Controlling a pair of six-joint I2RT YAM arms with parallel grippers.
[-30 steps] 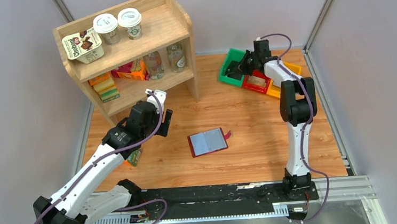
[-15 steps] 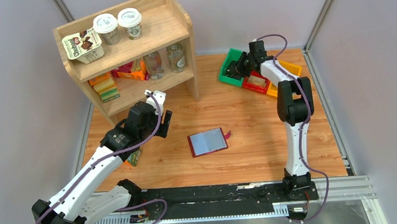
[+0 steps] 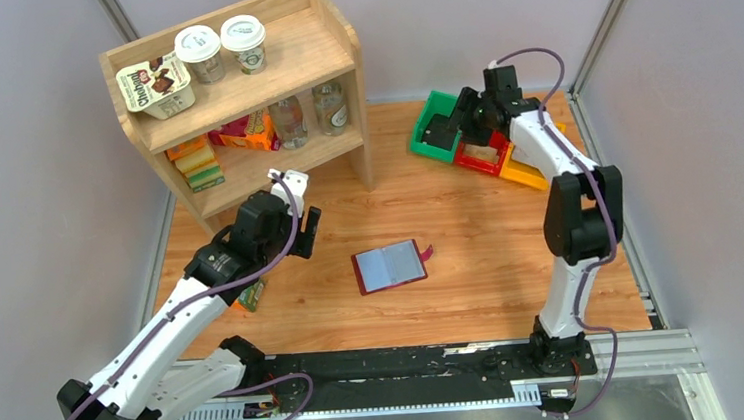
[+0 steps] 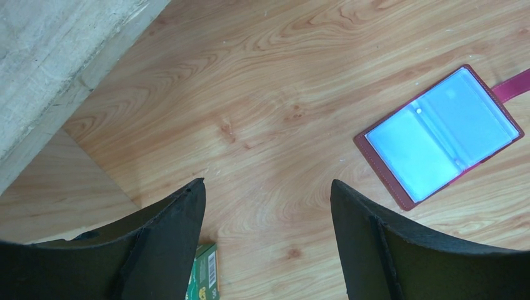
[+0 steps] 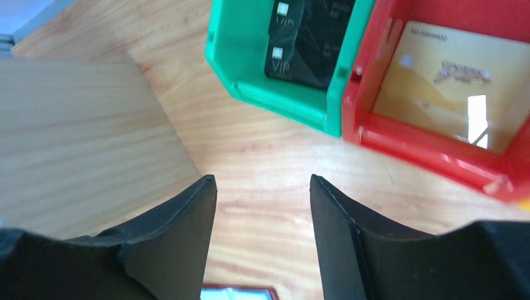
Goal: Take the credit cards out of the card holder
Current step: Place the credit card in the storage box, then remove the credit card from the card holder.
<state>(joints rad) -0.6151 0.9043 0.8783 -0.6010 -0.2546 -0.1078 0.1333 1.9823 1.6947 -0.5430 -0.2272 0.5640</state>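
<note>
The right gripper [image 5: 261,181] hangs with its two dark fingers spread wide and nothing between them, above bare wooden table [image 5: 275,206] just in front of the bins. Just beyond its fingertips, a shiny black card [image 5: 300,44] lies flat in the green plastic bin [image 5: 275,100], and a sand-coloured card [image 5: 437,81] lies flat in the red plastic bin [image 5: 431,147] touching it. So this looks like an arm that has just let go of a card and is coming away.

The left gripper [image 4: 267,184] is also wide open and empty. It is held high over the boards between the wooden shelf unit [image 3: 238,90] and the maroon leather-look folding card holder [image 4: 437,137]. The holder lies opened flat, well apart from both grippers, with its pale clear sleeves facing up and its snap tab out to one side. The sleeves look blank, though I cannot tell for certain that no card remains.

Compared with half a second ago, the right arm's elbow has swung outward toward the right wall and its wrist has lifted back from the bins. The left arm has barely shifted, and the holder has not moved.
</note>
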